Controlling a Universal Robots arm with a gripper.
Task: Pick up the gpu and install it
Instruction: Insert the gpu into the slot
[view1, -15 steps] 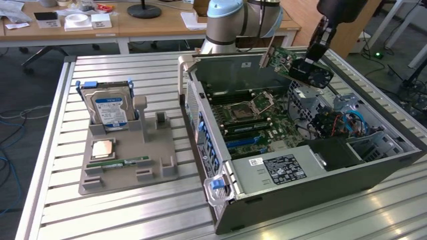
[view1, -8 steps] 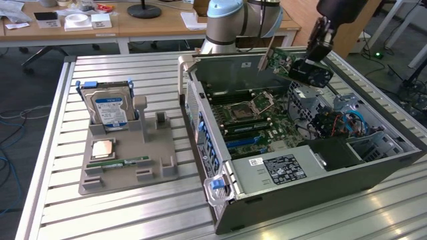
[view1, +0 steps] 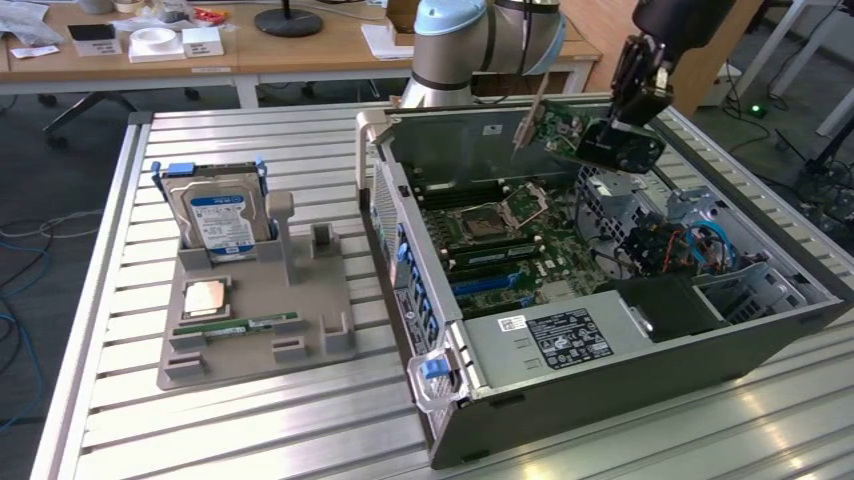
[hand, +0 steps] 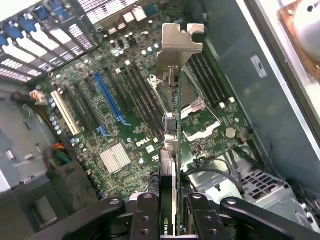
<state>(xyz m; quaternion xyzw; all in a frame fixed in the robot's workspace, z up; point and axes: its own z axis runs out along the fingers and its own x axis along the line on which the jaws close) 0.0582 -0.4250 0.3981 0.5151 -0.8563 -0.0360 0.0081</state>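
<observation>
Now, exterior view, gripper: above the far right part of the computer case, jaws clamped on the gpu
gpu: in the air and tilted, clear of the motherboard, with its silver bracket at the end toward the exterior view's left
computer case: on its side on the slatted table, open upward, at the exterior view's right
holder: grey, on the table left of the case and apart from it
hard drive: upright at the holder's far end
memory stick: flat toward the holder's near end
wrist view, gripper: dark fingers pressed on either face of the card
gpu: seen edge-on, bracket at the end away from the gripper, held over the motherboard, not seated in any slot
blue slot: on the motherboard, beside the card's line, uncovered
</observation>
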